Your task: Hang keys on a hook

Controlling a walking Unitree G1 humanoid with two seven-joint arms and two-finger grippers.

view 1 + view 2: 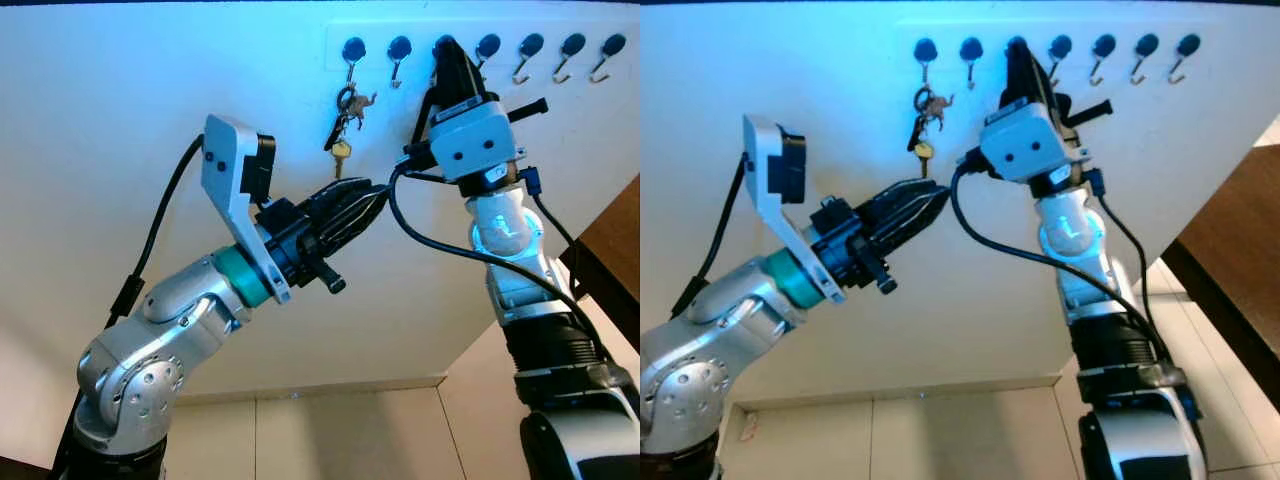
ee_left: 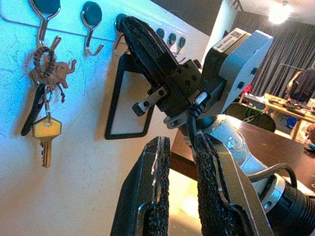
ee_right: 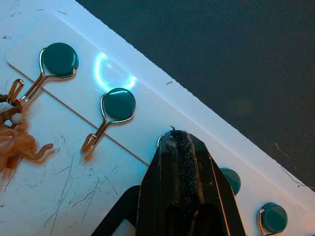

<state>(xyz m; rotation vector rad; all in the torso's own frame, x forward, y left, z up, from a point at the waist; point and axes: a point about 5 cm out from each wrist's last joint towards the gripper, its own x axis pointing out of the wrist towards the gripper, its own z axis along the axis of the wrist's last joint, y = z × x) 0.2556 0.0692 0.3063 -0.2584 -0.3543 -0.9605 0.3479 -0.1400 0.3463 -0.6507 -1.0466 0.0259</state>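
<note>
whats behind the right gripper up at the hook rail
The right gripper rests against the white hook rail, its black fingers covering the third hook from the left. The hook's shape cannot be seen. The keys hang beside it on the first hook; the second hook is bare.

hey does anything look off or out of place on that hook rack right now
Nothing looks damaged or askew. The keys hang from the first hook on the rack, with an elephant charm on the ring. The one oddity: the right claw is pressed up against the third hook, fingers closed, holding nothing. The left claw waits below the keys.
</note>
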